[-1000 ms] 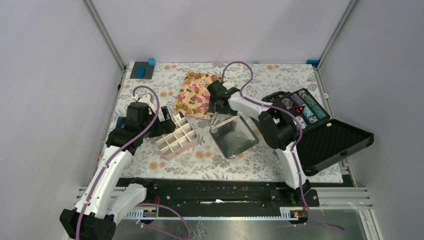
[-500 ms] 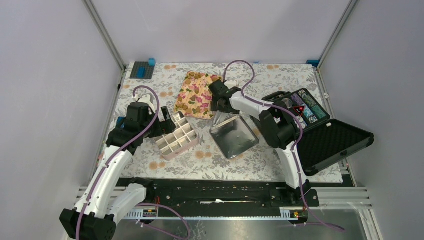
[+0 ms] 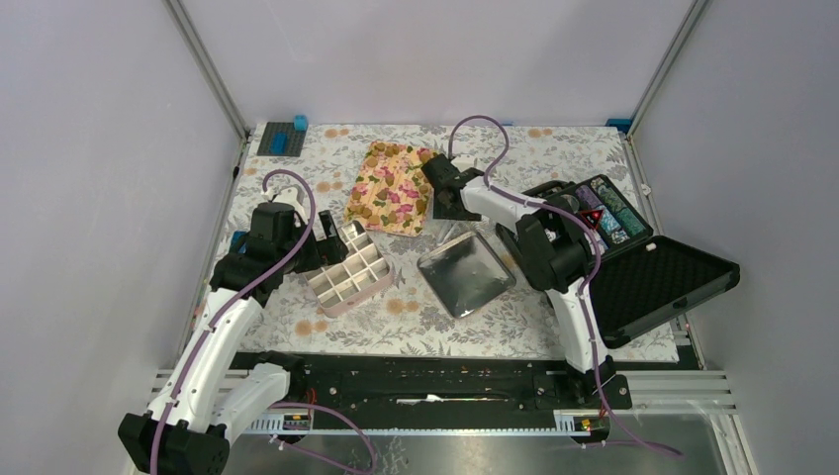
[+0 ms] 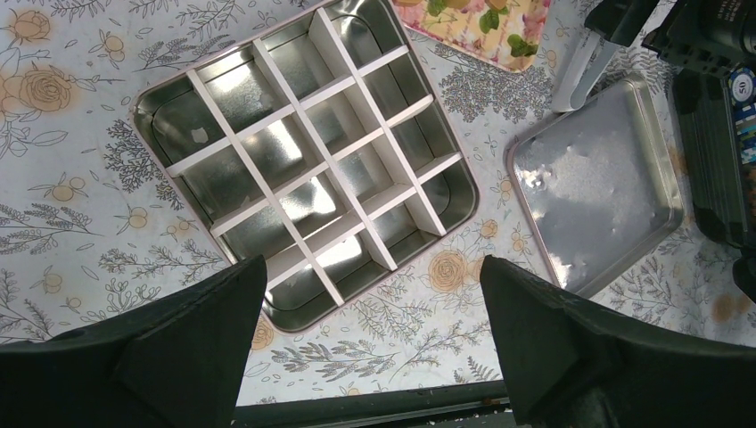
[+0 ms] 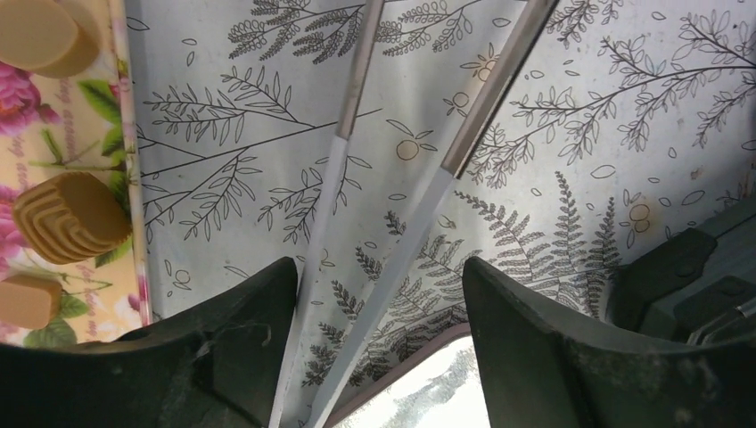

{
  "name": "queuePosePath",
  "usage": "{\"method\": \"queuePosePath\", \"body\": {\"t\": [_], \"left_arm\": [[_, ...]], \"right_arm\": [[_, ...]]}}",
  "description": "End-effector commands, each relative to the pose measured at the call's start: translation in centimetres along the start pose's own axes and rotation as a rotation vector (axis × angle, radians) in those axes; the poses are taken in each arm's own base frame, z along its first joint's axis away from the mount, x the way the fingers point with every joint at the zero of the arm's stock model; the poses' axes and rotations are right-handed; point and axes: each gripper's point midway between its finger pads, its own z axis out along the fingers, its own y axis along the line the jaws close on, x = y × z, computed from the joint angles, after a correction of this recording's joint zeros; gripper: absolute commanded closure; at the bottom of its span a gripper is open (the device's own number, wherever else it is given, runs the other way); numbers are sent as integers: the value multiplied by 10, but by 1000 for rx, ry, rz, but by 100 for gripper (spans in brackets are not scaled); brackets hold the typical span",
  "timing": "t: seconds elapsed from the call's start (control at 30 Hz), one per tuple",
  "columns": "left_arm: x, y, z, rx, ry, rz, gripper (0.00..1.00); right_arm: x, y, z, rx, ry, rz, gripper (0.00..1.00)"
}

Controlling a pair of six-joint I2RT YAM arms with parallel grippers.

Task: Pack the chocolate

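The chocolate (image 5: 71, 218) is several golden-brown lumps lying on the flowered tray (image 3: 368, 164); three show at the left edge of the right wrist view. My right gripper (image 5: 374, 294) hangs beside the tray's right edge, open, with the two legs of white tongs (image 5: 423, 223) standing between its fingers. One leg runs along the left finger, the other is apart from the right finger. The tongs (image 4: 575, 80) also show in the left wrist view. My left gripper (image 4: 374, 357) stands open over the left edge of the divided tin (image 4: 178, 98), whose cells are empty.
The tin's lid (image 3: 465, 272) lies upside down right of the divided tin (image 3: 346, 272). An open black case (image 3: 683, 277) with striped chips sits at the right edge. Blue blocks (image 3: 282, 139) lie at the back left corner.
My right gripper has shifted slightly right along the tray's edge and its jaws have narrowed around the tongs. The left arm has not moved.
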Motion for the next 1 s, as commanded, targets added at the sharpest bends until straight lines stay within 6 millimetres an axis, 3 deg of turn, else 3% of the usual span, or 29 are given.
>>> {"method": "queuePosePath", "body": {"t": [0.0, 0.2, 0.4, 0.67, 0.77, 0.9, 0.97], "left_arm": [[-18, -10, -8, 33, -65, -5, 1], [-17, -11, -11, 42, -63, -12, 1], [-15, -9, -14, 32, -62, -17, 1], [-14, -10, -14, 34, -58, -26, 1], [-15, -10, -15, 37, -62, -28, 1], [-11, -9, -14, 34, -54, -31, 1], [-10, -8, -13, 33, -50, -31, 1]], "right_arm": [[-6, 3, 8, -3, -18, -30, 27], [-13, 7, 26, -19, -21, -94, 28], [-28, -3, 46, -113, 21, -123, 42], [-56, -7, 59, -78, -28, -360, 44], [-60, -11, 54, -75, -37, -415, 42], [-42, 1, 39, -237, -50, -528, 35], [-38, -4, 33, -256, -89, -553, 32]]}}
